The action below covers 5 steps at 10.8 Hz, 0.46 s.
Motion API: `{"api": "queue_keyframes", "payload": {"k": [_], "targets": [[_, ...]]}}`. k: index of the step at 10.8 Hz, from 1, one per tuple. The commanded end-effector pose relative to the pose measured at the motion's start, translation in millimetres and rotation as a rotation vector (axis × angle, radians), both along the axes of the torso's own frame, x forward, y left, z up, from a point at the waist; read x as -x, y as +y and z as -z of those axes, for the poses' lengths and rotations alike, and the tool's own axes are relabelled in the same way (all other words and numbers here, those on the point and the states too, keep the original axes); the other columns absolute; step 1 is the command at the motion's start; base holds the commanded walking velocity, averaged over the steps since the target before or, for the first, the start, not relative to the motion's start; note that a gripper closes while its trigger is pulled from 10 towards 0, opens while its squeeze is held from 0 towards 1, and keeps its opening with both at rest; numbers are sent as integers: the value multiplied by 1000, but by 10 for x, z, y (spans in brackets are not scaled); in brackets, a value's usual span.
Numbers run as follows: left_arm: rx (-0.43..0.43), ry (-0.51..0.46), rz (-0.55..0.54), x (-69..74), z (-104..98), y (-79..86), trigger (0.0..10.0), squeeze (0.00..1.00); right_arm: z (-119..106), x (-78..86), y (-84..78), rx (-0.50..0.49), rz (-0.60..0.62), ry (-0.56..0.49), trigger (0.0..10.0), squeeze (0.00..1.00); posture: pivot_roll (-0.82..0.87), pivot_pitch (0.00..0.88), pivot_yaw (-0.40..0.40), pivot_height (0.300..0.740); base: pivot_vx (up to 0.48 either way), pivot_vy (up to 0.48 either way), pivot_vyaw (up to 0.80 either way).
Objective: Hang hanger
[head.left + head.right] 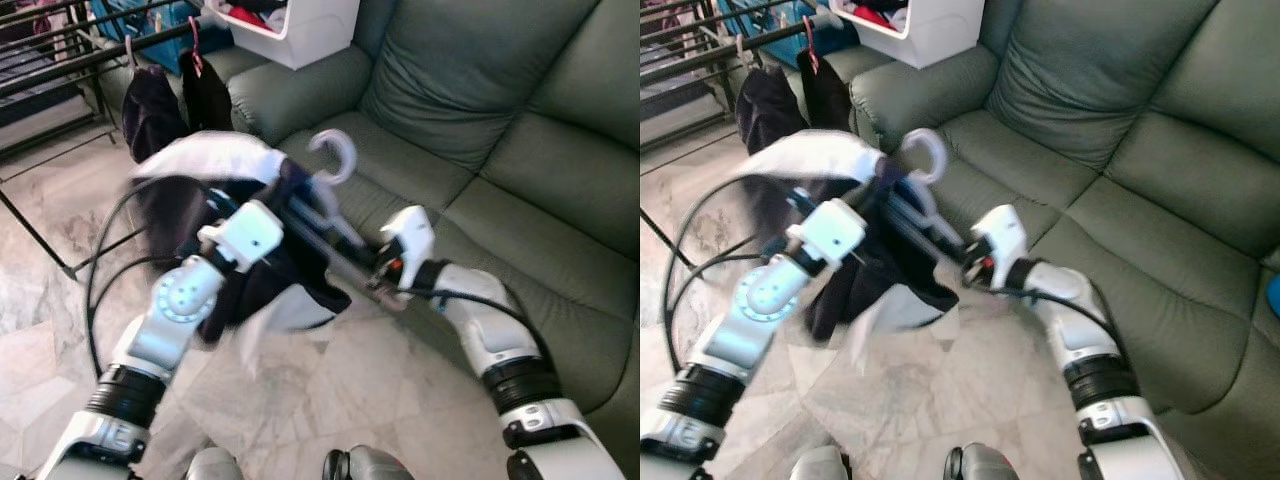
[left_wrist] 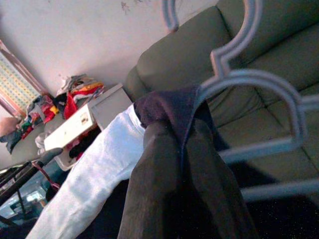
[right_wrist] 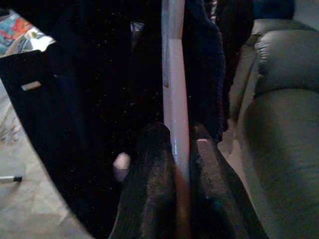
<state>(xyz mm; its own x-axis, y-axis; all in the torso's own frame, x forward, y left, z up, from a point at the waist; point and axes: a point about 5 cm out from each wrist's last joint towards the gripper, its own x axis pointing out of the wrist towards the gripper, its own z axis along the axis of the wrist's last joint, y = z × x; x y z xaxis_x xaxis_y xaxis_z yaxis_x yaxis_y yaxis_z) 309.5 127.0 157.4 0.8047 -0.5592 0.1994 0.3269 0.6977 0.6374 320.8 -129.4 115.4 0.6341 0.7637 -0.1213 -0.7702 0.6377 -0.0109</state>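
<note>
A pale grey plastic hanger is held in the air in front of the sofa, its hook pointing up. A dark navy and white garment is draped over it and hangs toward the floor. My left gripper is shut on the navy cloth where it folds over the hanger's shoulder. My right gripper is shut on the hanger's straight bar, on the side nearer the sofa. The eye views are blurred by motion.
A black drying rack stands at the far left with two dark garments on hangers, one red and one pale. A green sofa runs along the right, with a white box on its far end. Marble floor lies below.
</note>
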Motion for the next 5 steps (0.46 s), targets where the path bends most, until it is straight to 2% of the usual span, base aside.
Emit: {"api": "queue_keyframes", "payload": {"k": [1, 4, 5], "targets": [[-5, -24, 3, 7, -34, 9, 0, 0, -85, -35, -63, -27, 30, -29, 10000, 0, -23, 68, -87, 740, 0, 0, 0], [-9, -28, 30, 6, -72, 63, 0, 0, -51, -95, -244, -44, 167, -41, 10000, 0, -23, 68, -87, 740, 0, 0, 0], [-48, 13, 63, 9, 3, 55, 2000, 0, -130, -162, -339, -61, 245, -79, 10000, 0, -30, 66, -85, 740, 0, 0, 0]]}}
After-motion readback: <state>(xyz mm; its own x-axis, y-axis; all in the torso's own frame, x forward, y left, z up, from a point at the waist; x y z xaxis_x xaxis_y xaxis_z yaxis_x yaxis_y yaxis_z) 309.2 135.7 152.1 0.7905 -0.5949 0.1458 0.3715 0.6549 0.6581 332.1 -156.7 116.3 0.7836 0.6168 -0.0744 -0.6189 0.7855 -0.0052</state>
